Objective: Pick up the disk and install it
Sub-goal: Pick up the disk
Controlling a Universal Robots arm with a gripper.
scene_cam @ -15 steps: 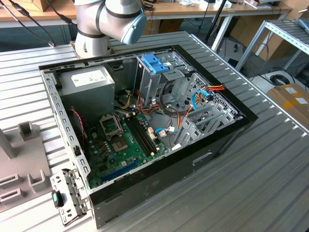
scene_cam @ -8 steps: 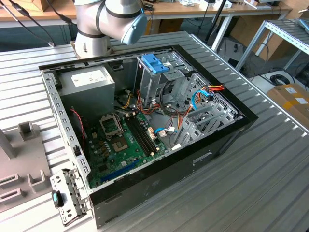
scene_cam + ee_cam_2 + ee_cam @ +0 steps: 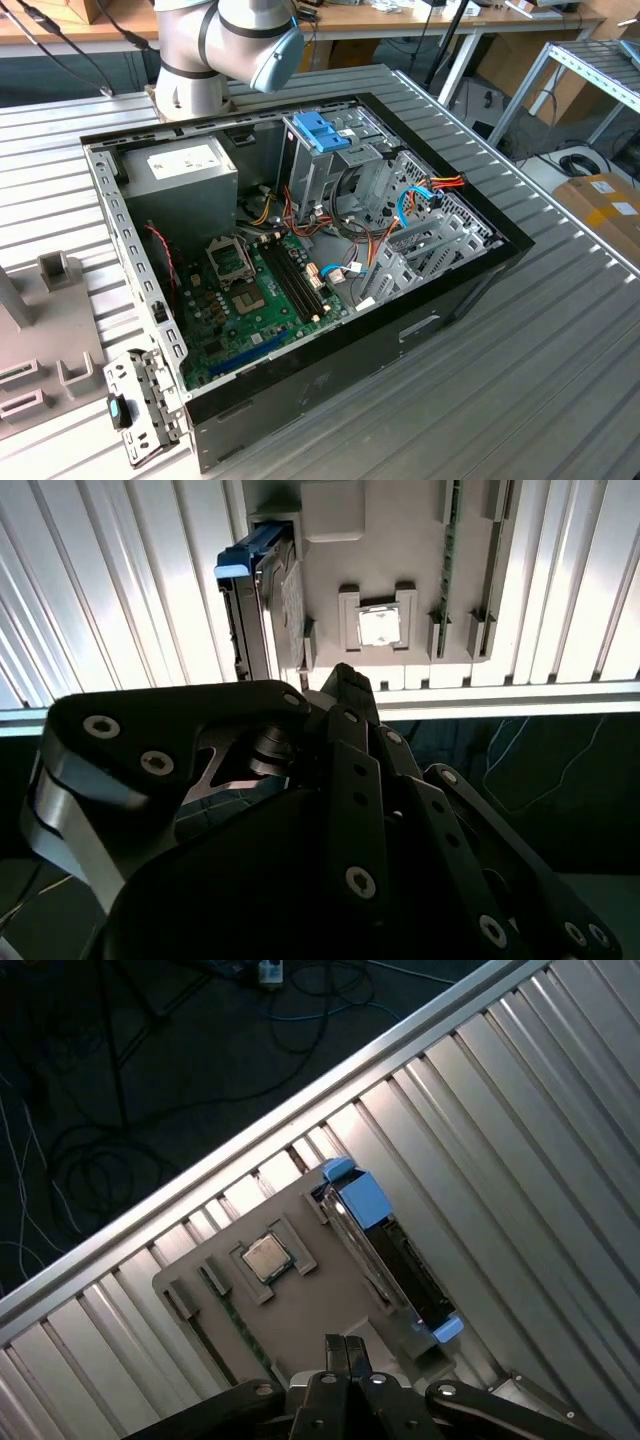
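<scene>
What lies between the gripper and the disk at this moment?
In the first wrist view, only a bare stretch of the grey fixture plate lies between the gripper and the disk standing on edge.

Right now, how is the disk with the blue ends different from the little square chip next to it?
The disk stands on its edge in a slot; the chip lies flat in a square pocket. The disk is long and dark with blue ends; the chip is small, square and silvery. Both sit in the same grey holder on the ribbed table.
</scene>
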